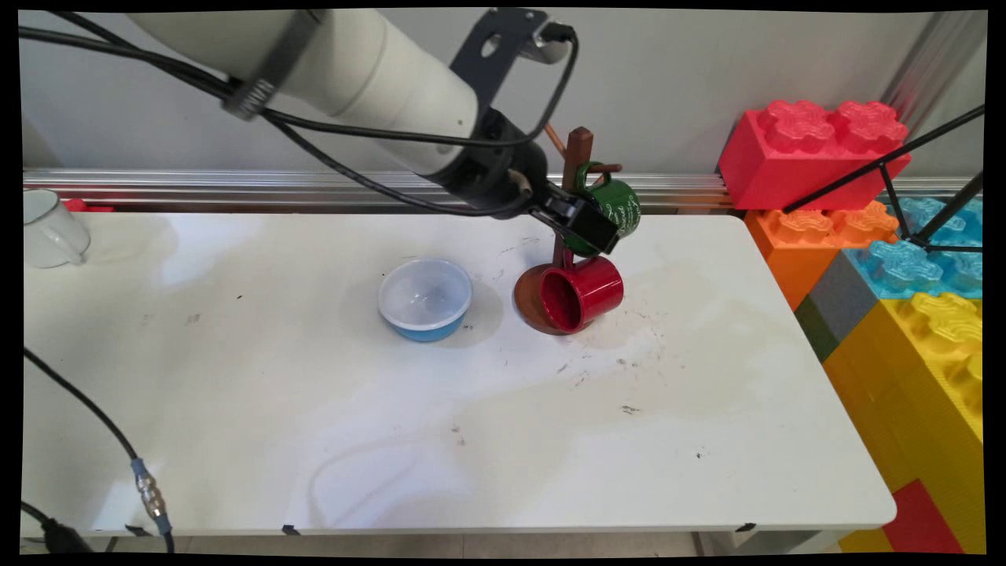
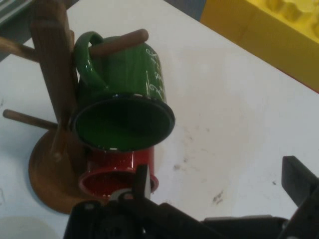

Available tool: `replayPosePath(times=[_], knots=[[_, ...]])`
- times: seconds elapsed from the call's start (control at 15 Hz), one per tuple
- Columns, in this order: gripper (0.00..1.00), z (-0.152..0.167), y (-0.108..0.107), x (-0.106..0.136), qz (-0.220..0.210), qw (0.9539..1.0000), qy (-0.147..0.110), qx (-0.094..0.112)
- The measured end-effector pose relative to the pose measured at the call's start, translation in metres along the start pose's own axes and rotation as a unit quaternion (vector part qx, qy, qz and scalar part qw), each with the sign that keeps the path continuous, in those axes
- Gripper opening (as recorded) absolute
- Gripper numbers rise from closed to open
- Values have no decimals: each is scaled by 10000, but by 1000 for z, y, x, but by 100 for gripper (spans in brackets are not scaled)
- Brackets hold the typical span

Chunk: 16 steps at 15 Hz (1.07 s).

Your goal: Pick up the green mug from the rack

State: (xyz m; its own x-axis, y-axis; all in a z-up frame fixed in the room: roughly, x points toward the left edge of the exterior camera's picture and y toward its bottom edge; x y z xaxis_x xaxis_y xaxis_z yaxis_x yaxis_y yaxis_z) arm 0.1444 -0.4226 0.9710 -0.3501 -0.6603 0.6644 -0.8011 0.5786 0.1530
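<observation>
- Far left edge of the table point(image 1: 236, 440): I see a white mug point(image 1: 49, 228), standing well apart from everything else.
- Near left corner: black cables point(image 1: 145, 487) hang past the table's edge.
- Centre: a blue bowl with a pale, translucent inside point(image 1: 425, 299) sits upright, just left of the mug tree.
- Right of centre: a wooden mug tree point(image 1: 578, 153) stands on its round base. A green mug point(image 2: 124, 99) hangs by its handle from one peg, mouth tilted down toward the hand camera.
- A red mug point(image 1: 581, 292) hangs by its handle from a lower peg, below the green one, mouth facing near-left.
- The gripper point(image 1: 585, 224) hovers beside the green mug; in the hand view I read its fingers point(image 2: 299, 181) as spread wide, clasping nothing. One finger sits just in front of the red mug's rim.
- Far right, off the table: big toy bricks point(image 1: 809, 149) stacked in red, orange, blue and yellow, with a black tripod point(image 1: 919, 192) across them.
</observation>
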Motion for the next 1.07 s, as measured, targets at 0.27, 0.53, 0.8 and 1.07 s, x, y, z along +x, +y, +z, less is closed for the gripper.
replayPosePath(times=[0.27,0.53,0.8,1.07], knots=[[100,22,1,1,-89,9999,41,90],[100,46,1,-3,-205,9996,104,152],[100,61,0,-4,-251,9994,166,166],[100,76,-2,-5,-284,9991,266,169]])
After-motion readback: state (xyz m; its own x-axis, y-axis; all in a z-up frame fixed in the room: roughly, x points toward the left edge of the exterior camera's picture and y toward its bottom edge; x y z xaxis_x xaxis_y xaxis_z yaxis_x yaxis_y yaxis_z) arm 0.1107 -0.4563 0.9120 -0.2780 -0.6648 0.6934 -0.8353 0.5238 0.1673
